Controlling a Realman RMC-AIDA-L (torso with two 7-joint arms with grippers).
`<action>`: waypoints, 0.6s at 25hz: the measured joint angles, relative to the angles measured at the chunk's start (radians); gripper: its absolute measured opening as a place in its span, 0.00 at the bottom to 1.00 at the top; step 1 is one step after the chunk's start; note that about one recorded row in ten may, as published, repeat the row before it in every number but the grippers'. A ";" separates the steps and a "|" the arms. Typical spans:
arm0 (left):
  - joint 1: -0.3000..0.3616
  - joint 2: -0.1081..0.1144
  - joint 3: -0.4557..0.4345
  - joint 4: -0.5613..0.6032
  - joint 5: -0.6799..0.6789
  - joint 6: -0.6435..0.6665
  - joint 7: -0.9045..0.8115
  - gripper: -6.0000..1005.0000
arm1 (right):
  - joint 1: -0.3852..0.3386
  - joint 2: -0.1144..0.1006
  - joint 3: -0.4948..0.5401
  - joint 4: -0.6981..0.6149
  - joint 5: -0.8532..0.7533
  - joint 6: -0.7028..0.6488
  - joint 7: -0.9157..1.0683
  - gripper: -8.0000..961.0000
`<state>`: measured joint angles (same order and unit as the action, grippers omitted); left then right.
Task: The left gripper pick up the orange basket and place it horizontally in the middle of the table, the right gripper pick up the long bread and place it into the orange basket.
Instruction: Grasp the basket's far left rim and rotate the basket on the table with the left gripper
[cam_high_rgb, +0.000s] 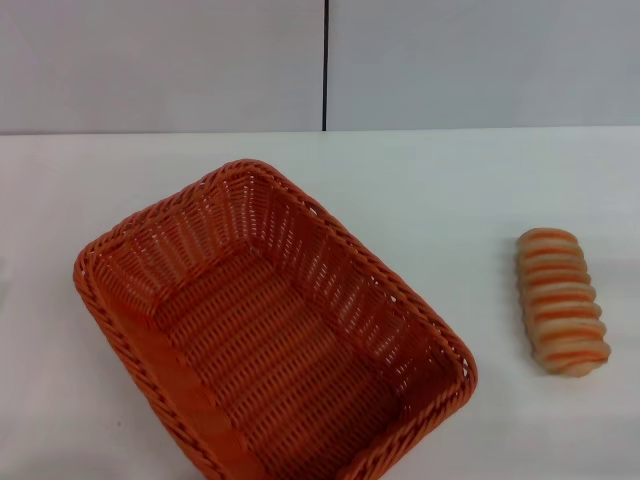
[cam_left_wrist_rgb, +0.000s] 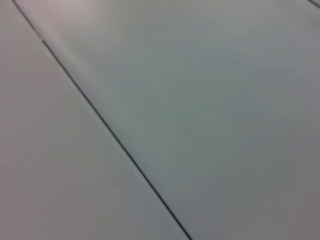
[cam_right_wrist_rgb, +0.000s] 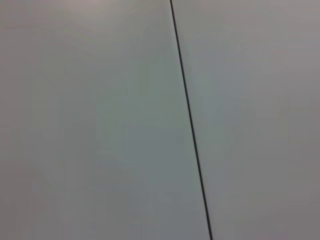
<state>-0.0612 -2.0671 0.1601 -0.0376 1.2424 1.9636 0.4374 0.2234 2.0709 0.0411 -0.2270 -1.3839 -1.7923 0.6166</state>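
Note:
The orange basket lies on the white table at the left and centre of the head view, turned diagonally, with nothing inside it. Its near corner runs off the lower edge of the picture. The long bread rests on the table to the right of the basket, apart from it, striped top up, its length running away from me. Neither gripper shows in any view. Both wrist views hold only a grey wall with a thin dark seam.
A light grey wall stands behind the table, with a dark vertical seam in it. Bare tabletop lies between the basket and the bread and behind both.

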 joint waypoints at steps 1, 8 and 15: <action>0.001 0.000 -0.005 -0.001 0.000 0.002 -0.006 0.83 | 0.000 0.000 0.001 0.000 0.005 0.000 0.000 0.86; 0.002 0.001 -0.021 -0.010 0.000 0.006 -0.014 0.83 | 0.001 -0.010 0.002 -0.002 0.009 -0.010 0.045 0.86; 0.001 0.003 -0.028 -0.005 0.000 0.012 -0.140 0.83 | -0.003 -0.016 0.009 -0.002 0.013 -0.011 0.072 0.86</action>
<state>-0.0601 -2.0642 0.1317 -0.0428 1.2428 1.9754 0.2976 0.2207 2.0553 0.0502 -0.2286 -1.3709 -1.8034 0.6890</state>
